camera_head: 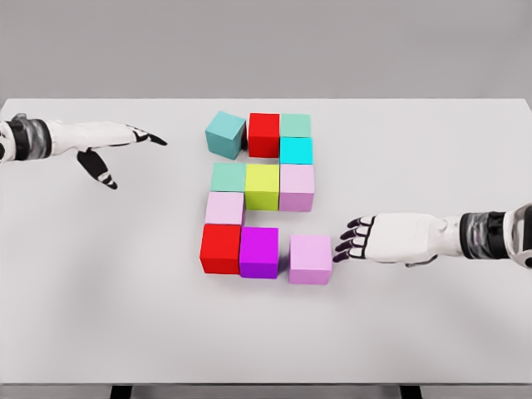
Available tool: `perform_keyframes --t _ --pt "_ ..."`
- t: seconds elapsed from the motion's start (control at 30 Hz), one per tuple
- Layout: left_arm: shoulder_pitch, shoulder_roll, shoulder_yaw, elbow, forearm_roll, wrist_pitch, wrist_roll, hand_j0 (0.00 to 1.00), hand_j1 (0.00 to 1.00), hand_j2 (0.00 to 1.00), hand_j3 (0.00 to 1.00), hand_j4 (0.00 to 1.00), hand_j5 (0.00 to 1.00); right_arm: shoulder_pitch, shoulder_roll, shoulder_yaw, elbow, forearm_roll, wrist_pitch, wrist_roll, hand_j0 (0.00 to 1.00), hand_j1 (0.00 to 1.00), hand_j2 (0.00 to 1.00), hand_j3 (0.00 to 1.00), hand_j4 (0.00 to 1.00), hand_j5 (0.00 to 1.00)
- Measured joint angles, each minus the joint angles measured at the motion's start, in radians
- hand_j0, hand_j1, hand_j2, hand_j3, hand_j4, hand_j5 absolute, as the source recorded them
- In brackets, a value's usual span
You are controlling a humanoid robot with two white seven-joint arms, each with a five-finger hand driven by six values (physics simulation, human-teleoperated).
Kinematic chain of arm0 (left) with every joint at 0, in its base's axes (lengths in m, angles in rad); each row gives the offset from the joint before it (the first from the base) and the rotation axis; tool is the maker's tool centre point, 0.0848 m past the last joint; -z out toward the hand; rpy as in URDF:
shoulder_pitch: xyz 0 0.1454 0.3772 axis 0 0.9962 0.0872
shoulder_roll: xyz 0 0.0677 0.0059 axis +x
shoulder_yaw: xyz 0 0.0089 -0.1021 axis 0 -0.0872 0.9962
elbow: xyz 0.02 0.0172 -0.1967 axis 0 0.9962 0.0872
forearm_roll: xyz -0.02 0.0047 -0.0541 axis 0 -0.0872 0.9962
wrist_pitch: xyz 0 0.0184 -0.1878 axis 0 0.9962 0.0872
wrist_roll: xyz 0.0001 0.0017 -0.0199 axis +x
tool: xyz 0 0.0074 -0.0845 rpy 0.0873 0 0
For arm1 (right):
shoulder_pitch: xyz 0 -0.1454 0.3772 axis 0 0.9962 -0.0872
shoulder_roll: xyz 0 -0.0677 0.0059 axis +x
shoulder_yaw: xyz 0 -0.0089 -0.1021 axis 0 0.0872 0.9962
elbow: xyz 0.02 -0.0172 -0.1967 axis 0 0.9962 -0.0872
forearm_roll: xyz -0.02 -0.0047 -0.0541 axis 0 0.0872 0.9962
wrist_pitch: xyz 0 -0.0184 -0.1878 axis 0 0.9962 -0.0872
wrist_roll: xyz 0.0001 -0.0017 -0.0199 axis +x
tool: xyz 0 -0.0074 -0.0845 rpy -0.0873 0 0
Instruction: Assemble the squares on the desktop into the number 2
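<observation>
Surface: a plain white rectangular surface (100, 274) with wide bare room on its left, right and near sides; the cubes sit clustered at the middle.
Top row: a teal cube (225, 135), turned askew, just left of a bright red cube (263, 134); a pale green cube (295, 125) touches that red one's right side.
Right column: a cyan cube (296, 150) sits directly near of the pale green cube, and a pale pink cube (297, 186) sits near of the cyan one.
Middle row: a mint green cube (228, 176), a yellow-green cube (262, 185) and the pale pink cube side by side.
Left column: a light pink cube (224, 208) sits near of the mint green cube, above a second red cube (220, 248).
Bottom row: the second red cube touches a magenta cube (258, 252); a lilac pink cube (310, 258) stands apart to the right with a narrow gap.
Right hand (378, 239): released, holding nothing, its fingertips (344, 247) at the lilac pink cube's right face.
Left hand (108, 143): released, fingers spread, over the far left of the surface, well apart from the cubes.
</observation>
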Motion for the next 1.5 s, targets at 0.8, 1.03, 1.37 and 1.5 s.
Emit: perform_keyframes --t 0.8,1.03,1.37,1.5 --pt "-0.012 -0.17 0.001 0.079 -0.076 -0.001 -0.001 1.0 1.0 1.0 1.0 1.0 1.0 0.008 -0.013 0.024 -0.001 -0.007 0.0 0.0 1.0 1.0 1.0 1.0 1.0 1.0" --pt "-0.028 -0.195 0.002 0.084 -0.118 -0.001 -0.001 1.0 1.0 1.0 1.0 1.0 1.0 -0.003 -0.006 0.036 -0.002 -0.014 0.0 0.0 1.0 1.0 1.0 1.0 1.0 1.0" --pt "-0.041 -0.238 0.003 0.085 -0.169 -0.001 -0.001 1.0 1.0 1.0 1.0 1.0 1.0 -0.038 0.01 0.074 -0.003 -0.038 0.0 0.0 1.0 1.0 1.0 1.0 1.0 1.0" --pt "-0.043 -0.246 0.003 0.083 -0.174 -0.001 -0.001 1.0 1.0 1.0 1.0 1.0 1.0 -0.044 0.017 0.082 -0.003 -0.046 0.0 0.0 1.0 1.0 1.0 1.0 1.0 1.0"
